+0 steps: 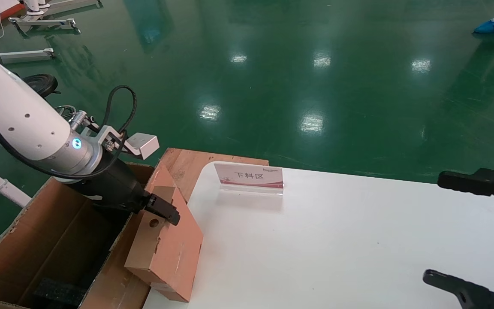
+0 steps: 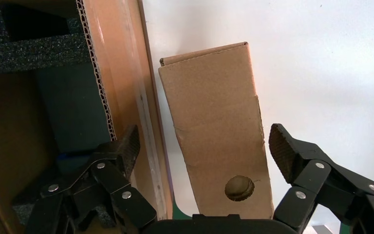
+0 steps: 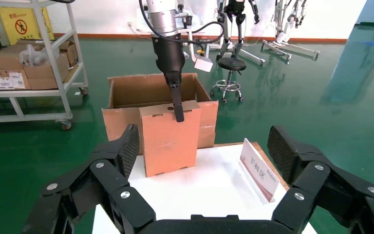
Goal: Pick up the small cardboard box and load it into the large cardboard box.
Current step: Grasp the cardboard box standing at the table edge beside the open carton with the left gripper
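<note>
Fingers, left: spread wide on the left gripper [image 2: 204, 146], one on each side of the small cardboard box [image 2: 214, 126], gripping nothing; a gap shows on both sides in the left wrist view.
Fingers, right: also spread and empty on the right gripper [image 1: 435, 227], parked over the far right of the table [image 1: 337, 240], well apart from the work.
Box position: stands on end at the table's left edge, holed narrow side up and facing the left wrist, just beside the large cardboard box [image 1: 58, 223].
Box tilt: looks tilted in the head view, more upright in the right wrist view [image 3: 168, 136]; contact with the carton wall cannot be told.
Key relation: narrow holed side lies straight between the left fingers, its long run pointing away from the wrist; the carton's wall edge [image 2: 97, 73] sits close to one finger [image 2: 126, 146], the other finger hangs over bare table.
Nearer arm: left, by far.
Next move, as a judgement: close across the narrow side, then lift and carry sideways over the wall into the carton; risk of pinching the wall along with the box.
Carton contents: black foam pads [image 1: 54, 292] on the bottom, no small box inside as yet.
Other: a small sign [image 1: 249, 177] stands on the table, clear of the path.
</note>
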`<move>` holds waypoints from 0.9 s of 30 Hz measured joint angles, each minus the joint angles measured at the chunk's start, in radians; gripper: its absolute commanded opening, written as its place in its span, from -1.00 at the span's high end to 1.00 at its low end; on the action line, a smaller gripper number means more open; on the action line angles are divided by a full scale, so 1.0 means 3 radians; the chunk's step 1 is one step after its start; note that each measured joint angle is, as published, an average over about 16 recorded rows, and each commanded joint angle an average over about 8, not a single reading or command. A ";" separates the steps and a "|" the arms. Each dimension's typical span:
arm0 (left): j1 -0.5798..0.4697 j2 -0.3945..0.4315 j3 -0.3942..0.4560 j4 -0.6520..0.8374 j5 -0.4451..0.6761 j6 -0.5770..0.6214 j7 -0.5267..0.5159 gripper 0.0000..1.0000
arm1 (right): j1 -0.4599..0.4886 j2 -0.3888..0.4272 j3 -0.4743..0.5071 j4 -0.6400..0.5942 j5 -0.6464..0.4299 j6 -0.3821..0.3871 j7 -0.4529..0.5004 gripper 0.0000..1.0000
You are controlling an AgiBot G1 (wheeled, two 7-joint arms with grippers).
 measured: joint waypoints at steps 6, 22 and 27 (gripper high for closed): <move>0.0000 0.0000 0.0000 0.0000 -0.0001 0.0004 -0.0001 1.00 | 0.0000 0.0000 0.0000 0.0000 0.0000 0.0000 0.0000 1.00; 0.0000 0.0000 0.0000 0.0001 -0.0004 0.0009 -0.0004 1.00 | 0.0000 0.0000 0.0000 0.0000 0.0000 -0.0001 0.0000 1.00; 0.0000 0.0003 0.0000 0.0010 -0.0005 0.0009 -0.0001 1.00 | 0.0000 0.0000 0.0000 0.0000 0.0000 -0.0001 0.0000 1.00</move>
